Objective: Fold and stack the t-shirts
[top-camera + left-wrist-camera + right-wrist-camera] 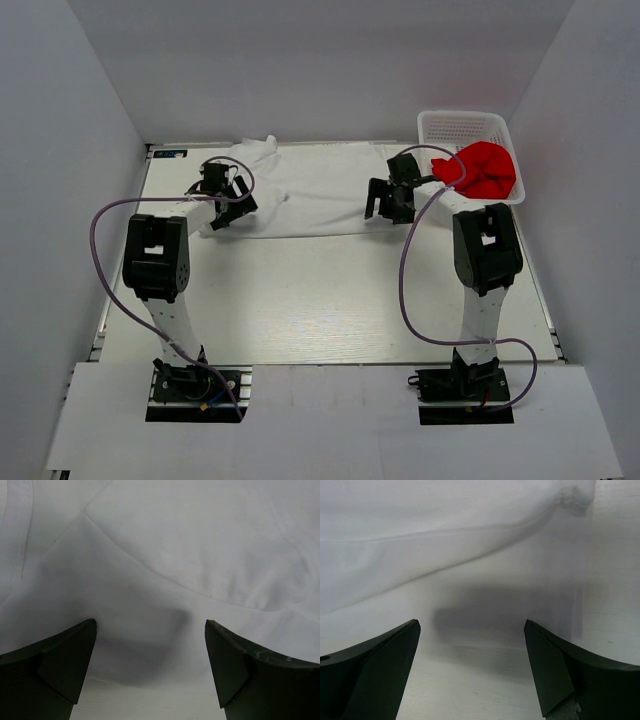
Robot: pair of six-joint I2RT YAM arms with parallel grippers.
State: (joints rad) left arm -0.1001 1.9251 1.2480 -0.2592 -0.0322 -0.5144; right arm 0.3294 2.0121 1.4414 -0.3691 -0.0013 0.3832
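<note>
The white t-shirt (310, 190) lies spread flat across the far half of the table. My left gripper (228, 207) is open over its near left corner; in the left wrist view the cloth (165, 570) fills most of the frame and my gripper (150, 630) holds nothing. My right gripper (385, 205) is open over the shirt's near right corner; in the right wrist view the cloth's near edge (470, 580) lies just beyond my gripper (471, 630), with bare table below. The red t-shirt (482, 170) is bunched in the white basket (445, 125).
The basket stands at the far right corner of the table (330, 290). White walls close in the left, far and right sides. Purple cables (405, 280) loop beside each arm.
</note>
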